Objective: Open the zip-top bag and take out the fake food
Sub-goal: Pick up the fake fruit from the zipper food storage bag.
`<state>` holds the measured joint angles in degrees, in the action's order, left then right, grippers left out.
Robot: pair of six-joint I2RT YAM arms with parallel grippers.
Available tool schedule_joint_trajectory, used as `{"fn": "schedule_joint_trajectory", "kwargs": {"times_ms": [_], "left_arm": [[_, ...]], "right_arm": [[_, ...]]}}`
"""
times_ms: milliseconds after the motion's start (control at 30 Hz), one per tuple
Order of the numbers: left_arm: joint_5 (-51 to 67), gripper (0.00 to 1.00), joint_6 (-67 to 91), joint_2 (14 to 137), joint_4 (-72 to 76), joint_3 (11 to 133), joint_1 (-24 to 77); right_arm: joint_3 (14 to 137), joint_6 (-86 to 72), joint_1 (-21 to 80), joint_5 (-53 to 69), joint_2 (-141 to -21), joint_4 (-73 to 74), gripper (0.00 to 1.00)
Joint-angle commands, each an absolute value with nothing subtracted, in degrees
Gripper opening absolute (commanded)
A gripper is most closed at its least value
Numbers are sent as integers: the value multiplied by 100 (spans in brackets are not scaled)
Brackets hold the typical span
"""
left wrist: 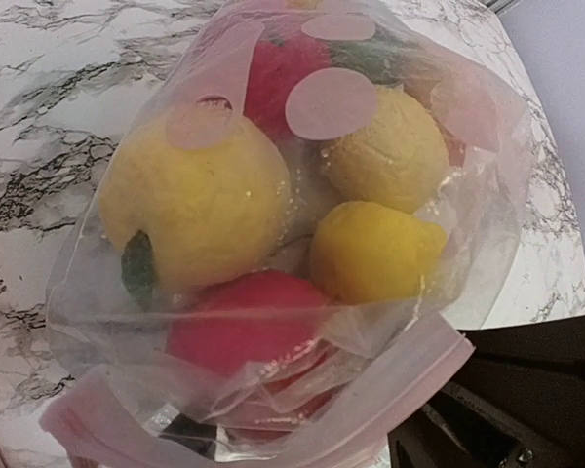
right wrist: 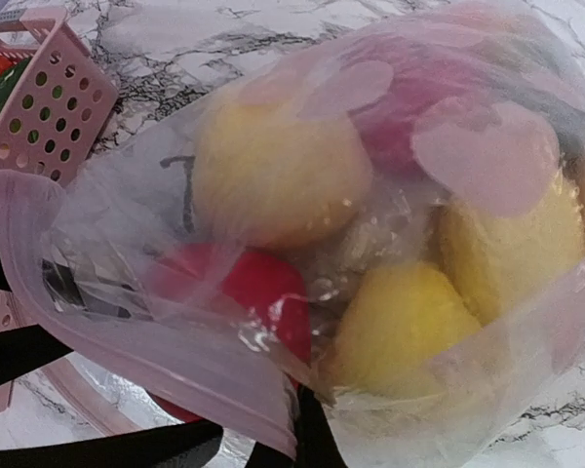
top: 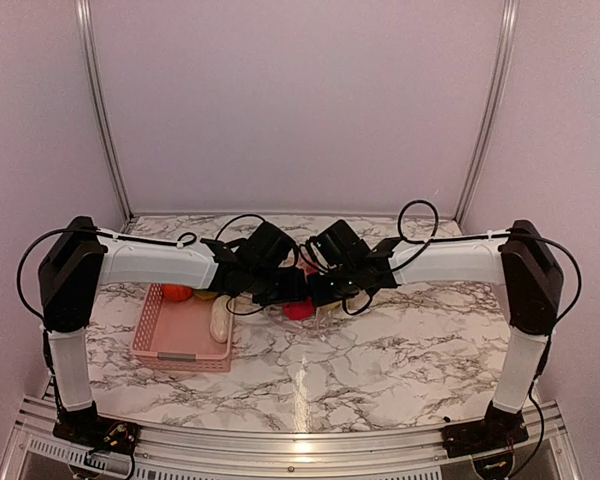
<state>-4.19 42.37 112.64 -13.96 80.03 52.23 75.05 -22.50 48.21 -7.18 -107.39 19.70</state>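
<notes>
The zip-top bag (top: 302,303) lies on the marble table between my two grippers, its mouth towards them. It fills the left wrist view (left wrist: 273,224), with the pink zip strip (left wrist: 409,380) across the bottom. The fake food is inside: yellow fruits (left wrist: 200,205) (left wrist: 375,249), a red one (left wrist: 239,322) nearest the mouth, another red one (left wrist: 283,73) further in. My left gripper (top: 283,290) is at the mouth; one dark finger (left wrist: 185,429) shows through the plastic, the rest is hidden. My right gripper (right wrist: 312,439) is shut on the bag's rim beside the red fruit (right wrist: 263,288).
A pink perforated basket (top: 180,345) stands left of the bag, close to it (right wrist: 49,107), with an orange-red piece (top: 176,293) and a whitish piece (top: 220,318) in it. The right arm's dark body (left wrist: 507,390) sits just right of the bag's mouth. Walls enclose the table.
</notes>
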Motion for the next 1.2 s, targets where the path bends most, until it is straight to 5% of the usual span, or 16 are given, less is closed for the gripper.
{"fn": "schedule_joint_trajectory", "kwargs": {"times_ms": [0,1167], "left_arm": [[-812,62,4309,11474,-1497,8180,5212],[-906,82,4169,11936,-1709,8109,5113]], "right_arm": [[7492,-2342,4764,-811,-10947,1846,0],[7128,-2434,4663,-546,-11209,1553,0]]}}
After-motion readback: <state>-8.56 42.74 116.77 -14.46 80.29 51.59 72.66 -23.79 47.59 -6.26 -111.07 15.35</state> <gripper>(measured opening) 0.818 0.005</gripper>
